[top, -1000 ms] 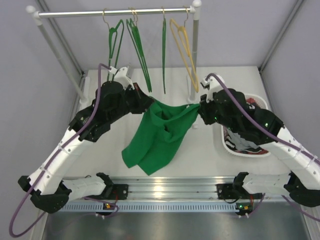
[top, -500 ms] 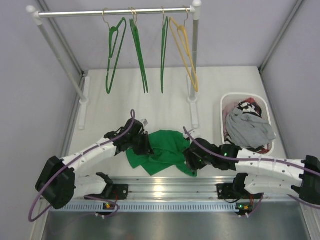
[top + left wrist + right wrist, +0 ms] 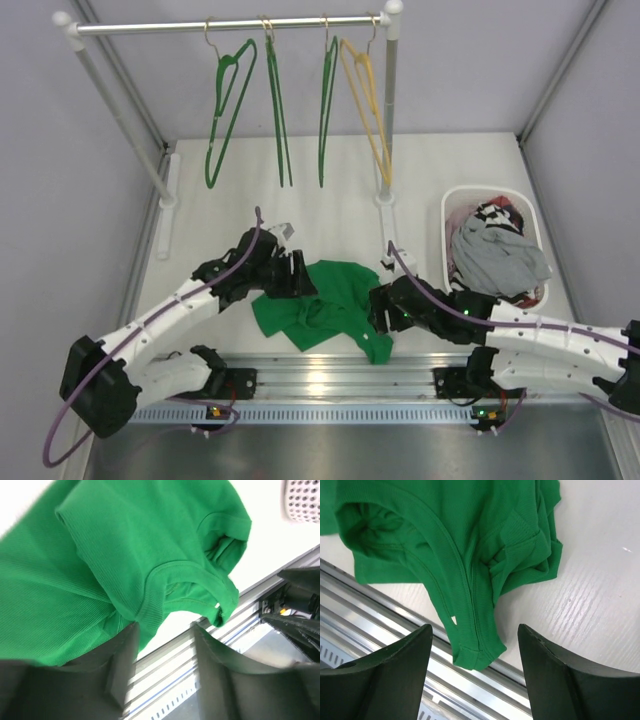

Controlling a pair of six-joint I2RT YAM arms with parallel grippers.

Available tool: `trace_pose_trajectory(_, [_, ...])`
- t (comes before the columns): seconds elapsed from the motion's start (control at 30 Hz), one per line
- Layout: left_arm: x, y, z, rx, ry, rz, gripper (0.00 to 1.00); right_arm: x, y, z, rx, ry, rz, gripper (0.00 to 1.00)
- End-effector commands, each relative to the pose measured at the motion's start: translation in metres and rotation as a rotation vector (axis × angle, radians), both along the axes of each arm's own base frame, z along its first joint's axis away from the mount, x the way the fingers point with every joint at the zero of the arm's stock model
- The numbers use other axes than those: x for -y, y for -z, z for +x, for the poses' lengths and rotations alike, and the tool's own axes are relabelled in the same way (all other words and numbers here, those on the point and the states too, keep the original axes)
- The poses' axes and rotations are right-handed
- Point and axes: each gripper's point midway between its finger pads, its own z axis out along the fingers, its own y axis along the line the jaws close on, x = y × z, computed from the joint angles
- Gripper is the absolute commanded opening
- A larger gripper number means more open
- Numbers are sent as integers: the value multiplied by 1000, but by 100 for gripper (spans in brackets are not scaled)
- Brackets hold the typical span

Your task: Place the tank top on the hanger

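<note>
Green cloth lies under both tools. Left tool (image 3: 165, 630) has its fingers apart, low over the tank top (image 3: 115, 555), with one finger (image 3: 125, 650) close at a ribbed hem; it clamps nothing. Right tool (image 3: 475, 630) is apart too, and wider, and a strap end of the top hangs below the gap, on the metal rail (image 3: 350, 605) at the near edge of the bench (image 3: 330, 200).

From above, the top is a crumpled heap on the bench between the two tools, with one corner on the rail. The hanger (image 3: 211, 170) hangs on the rod (image 3: 150, 27) at the far side, well apart from the top. Two other green ones hang beside it, and I cannot tell which is meant. A yellow hanger (image 3: 372, 110) is next to them.

I judge the task as hardly begun: the top must be grasped and opened first.

Several things can go wrong. The cloth is folded on itself, so a tool may pinch two layers and the neck opening will not spread. At the rail, the right fingers may strike metal before they close. The hanger hangs free on its hook, so a push from the cloth can swing it or lift it off the rod.
</note>
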Motion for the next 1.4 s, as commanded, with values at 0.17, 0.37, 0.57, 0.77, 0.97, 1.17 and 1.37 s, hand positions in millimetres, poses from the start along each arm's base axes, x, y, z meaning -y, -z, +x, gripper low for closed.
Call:
trace_pose_trajectory(0.17, [-13, -99, 0, 241, 51, -33, 61, 4, -50, 18, 102, 105, 89, 67])
trace_pose_trajectory(0.37, [-22, -194, -1, 437, 64, -77, 59, 6, -50, 20, 114, 94, 76, 67])
trace_pose_trajectory(0.57, [-50, -323, 17, 744, -73, -97, 60, 4, -51, 20, 122, 65, 76, 66])
trace_pose_trajectory(0.77, [-126, -417, 79, 1101, -515, 164, 67, -6, -52, 22, 115, 20, 72, 65])
trace_pose_trajectory(0.97, [-141, -415, 160, 1094, -597, 440, 73, -13, -50, 20, 96, -13, 61, 63])
trace_pose_trajectory(1.17, [-157, -402, 221, 1030, -535, 377, 73, -16, -53, 20, 93, -17, 85, 62])
trace_pose_trajectory(1.37, [-165, -381, 251, 986, -488, 348, 69, -17, -54, 20, 94, -19, 90, 61])
